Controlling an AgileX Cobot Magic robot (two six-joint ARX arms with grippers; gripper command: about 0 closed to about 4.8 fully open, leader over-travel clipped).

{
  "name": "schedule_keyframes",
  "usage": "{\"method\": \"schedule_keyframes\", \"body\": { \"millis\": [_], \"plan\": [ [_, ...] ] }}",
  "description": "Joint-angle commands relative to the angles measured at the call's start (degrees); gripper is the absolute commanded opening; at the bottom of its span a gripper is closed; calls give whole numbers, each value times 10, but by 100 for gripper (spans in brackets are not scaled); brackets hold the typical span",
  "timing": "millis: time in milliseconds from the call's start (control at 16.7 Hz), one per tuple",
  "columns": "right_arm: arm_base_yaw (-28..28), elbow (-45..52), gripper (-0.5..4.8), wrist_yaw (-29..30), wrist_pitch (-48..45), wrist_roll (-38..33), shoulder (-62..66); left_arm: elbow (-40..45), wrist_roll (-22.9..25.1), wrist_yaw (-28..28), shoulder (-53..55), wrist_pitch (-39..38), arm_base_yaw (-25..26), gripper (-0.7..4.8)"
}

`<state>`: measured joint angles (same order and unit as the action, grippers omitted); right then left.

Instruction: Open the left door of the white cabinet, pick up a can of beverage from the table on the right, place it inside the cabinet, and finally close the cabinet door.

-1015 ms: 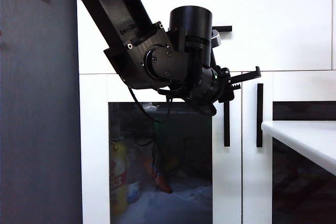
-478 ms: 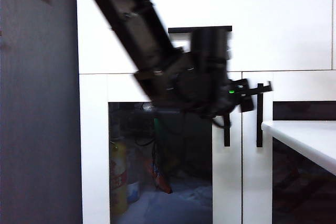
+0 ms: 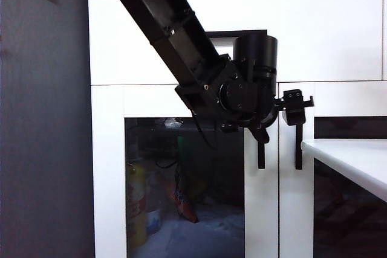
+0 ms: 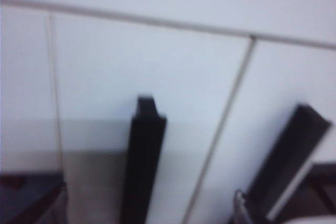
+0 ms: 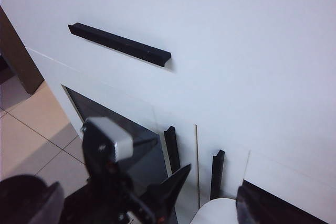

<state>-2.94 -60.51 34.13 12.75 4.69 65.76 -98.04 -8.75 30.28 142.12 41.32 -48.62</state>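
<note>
White-framed, dark-glass left door (image 3: 199, 209) of the tall white cabinet (image 3: 326, 34) stands shut, left gripper (image 3: 296, 110), spread unreadable, at its black bar handle (image 3: 261, 152), right gripper (image 5: 214, 179) gaping empty high to the right, the drink can unseen, so seemingly every step remains.

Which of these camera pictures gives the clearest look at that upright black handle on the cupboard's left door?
The right wrist view: the left door's handle shows sharp, nearly whole, beside its twin. The left wrist view has it close but blurred. In the exterior view the left gripper and arm cover its top; only the lower part shows.
</note>
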Motion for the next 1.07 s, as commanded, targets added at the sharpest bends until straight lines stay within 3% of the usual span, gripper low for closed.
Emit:
{"method": "schedule_keyframes", "body": {
  "millis": [60, 776, 836, 955, 1075],
  "plan": [
    [0, -2, 418, 1, -9, 14, -2, -28, 2, 5, 24, 7, 3, 310],
    [0, -2, 418, -10, -8, 18, 1, -30, -13, 3, 27, 17, 19, 290],
    [0, -2, 418, -10, -8, 18, 1, -30, -13, 3, 27, 17, 19, 234],
    [0, -2, 418, -10, -8, 18, 1, -30, -13, -13, 27, 23, 19, -5],
    [0, -2, 418, -10, -8, 18, 1, -30, -13, -52, 27, 29, 19, -6]
  ]
}}
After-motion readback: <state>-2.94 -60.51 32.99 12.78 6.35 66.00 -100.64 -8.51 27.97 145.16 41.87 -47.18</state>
